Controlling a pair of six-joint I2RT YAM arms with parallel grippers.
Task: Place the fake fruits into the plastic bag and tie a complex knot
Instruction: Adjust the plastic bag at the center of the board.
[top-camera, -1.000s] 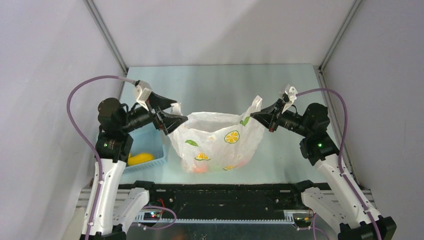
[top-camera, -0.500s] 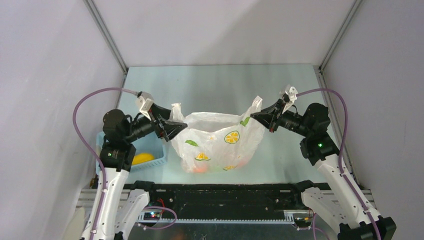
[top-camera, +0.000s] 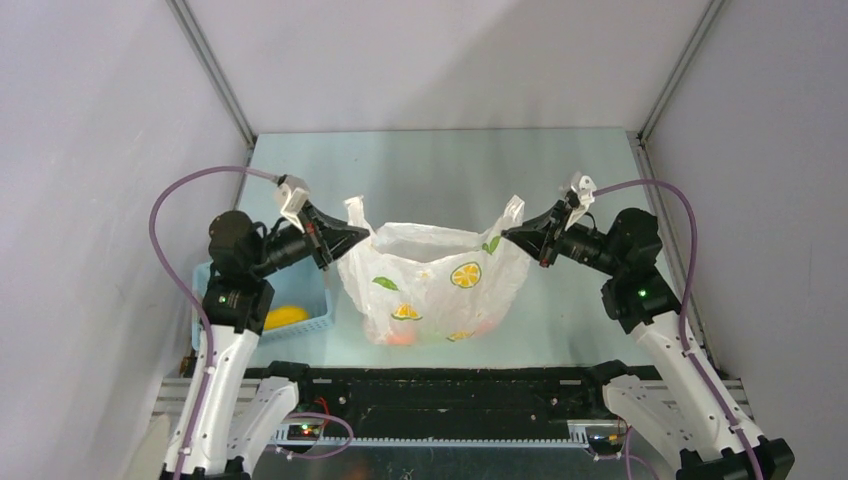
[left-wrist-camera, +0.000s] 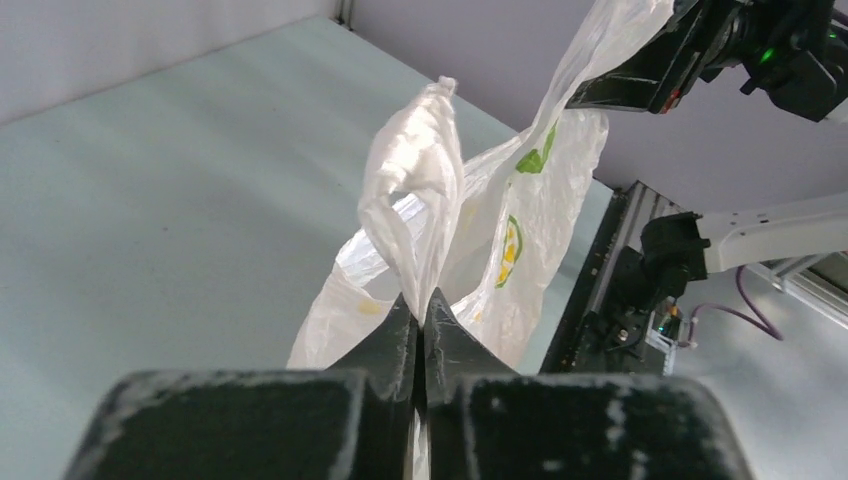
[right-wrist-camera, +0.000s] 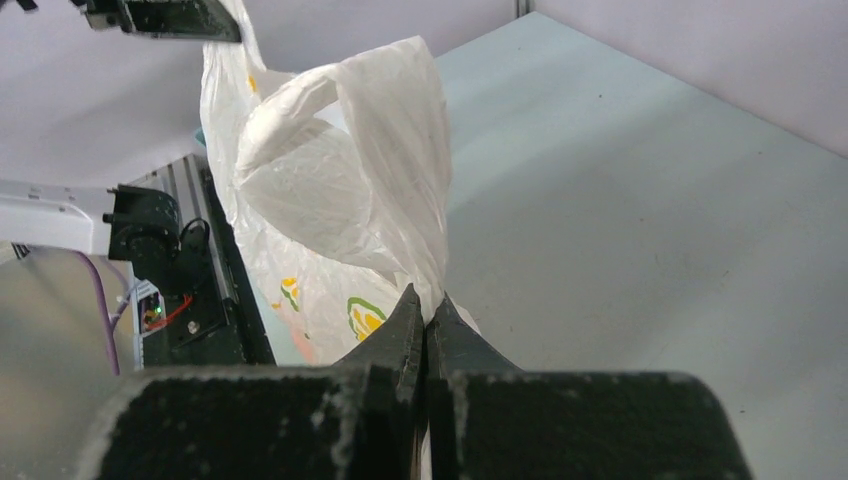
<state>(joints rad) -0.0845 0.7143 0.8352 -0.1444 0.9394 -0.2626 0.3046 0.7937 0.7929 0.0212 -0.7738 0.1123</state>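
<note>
- Since a second ago the left gripper (left-wrist-camera: 420, 305) has gone from jaws wide apart to pinched shut on the left handle (left-wrist-camera: 415, 200), and its arm has settled a little lower and nearer.
- The right gripper (right-wrist-camera: 425, 300) is clamped on the right handle (right-wrist-camera: 380, 150); both loops stick up past the fingertips.
- The plastic bag (top-camera: 440, 290) hangs between the two grippers at the middle of the table (top-camera: 440, 170), mouth open, with orange-red fake fruits (top-camera: 400, 337) showing through its bottom.
- Risk: the film is thin and slick, and each pinch sits low on its handle. A sharp pull apart could slide a handle free or tear it.
- Risk: if one side drops, the mouth tips and the fruit may roll out.
- Risk: a yellow fruit (top-camera: 282, 317) lies in the blue basket (top-camera: 318, 322) at near left. Knotting now would leave it out.
</note>
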